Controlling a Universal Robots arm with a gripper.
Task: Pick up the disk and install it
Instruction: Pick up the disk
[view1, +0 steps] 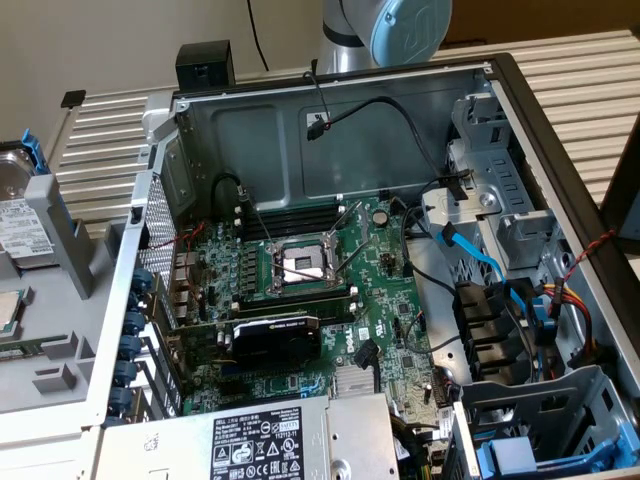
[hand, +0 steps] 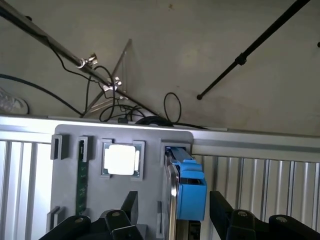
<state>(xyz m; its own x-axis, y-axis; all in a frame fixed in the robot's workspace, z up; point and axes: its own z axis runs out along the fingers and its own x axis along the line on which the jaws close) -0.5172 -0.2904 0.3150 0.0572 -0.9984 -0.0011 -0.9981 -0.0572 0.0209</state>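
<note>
Tool (hand: 174, 200), fingers (hand: 220, 212) spread wide, hovers over the disk (hand: 189, 190), which stands on edge in the grey holder (hand: 70, 175) at the exterior view's left, beside the computer case (view1: 260, 140), its length running between the fingers.

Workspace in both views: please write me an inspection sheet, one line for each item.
Surface: slatted table carrying a grey tray.
Job's things: disk stands on edge in a tray slot, not installed.
Clutter: processor chip in a tray pocket; open computer case beside the tray.
Grippers: gripper open, its jaws standing either side of the disk, no contact seen.
Cables: blue cable inside the case; black cables on the floor.
Surroundings: stand poles over the floor.
</note>
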